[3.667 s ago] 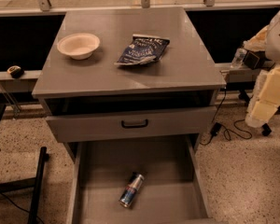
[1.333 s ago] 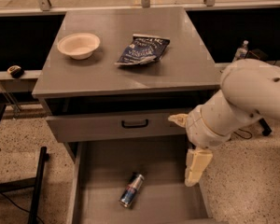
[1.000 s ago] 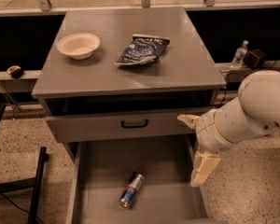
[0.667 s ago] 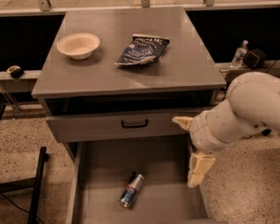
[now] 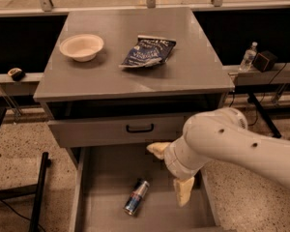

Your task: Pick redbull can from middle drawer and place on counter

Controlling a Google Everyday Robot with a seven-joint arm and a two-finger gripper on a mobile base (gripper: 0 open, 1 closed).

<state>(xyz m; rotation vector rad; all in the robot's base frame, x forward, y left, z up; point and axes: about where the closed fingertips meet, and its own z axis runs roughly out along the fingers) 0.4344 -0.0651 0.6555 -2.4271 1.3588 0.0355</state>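
Observation:
The redbull can (image 5: 136, 197) lies on its side on the floor of the open middle drawer (image 5: 104, 175), near the drawer's front. My gripper (image 5: 166, 175) hangs over the drawer just right of the can, above it and not touching it. It is open, with one cream finger (image 5: 158, 149) pointing left and the other (image 5: 183, 192) pointing down. The white arm reaches in from the right and hides the drawer's right side. The grey counter (image 5: 135, 79) tops the cabinet.
On the counter stand a white bowl (image 5: 81, 46) at the left and a dark blue snack bag (image 5: 147, 52) in the middle. A partly open upper drawer front with a black handle (image 5: 139, 128) overhangs the middle drawer. A clear bottle (image 5: 249, 56) stands on the ledge at right.
My arm has come in from the right edge and now reaches further left over the open drawer, with the gripper closer to the can. The can has not moved.

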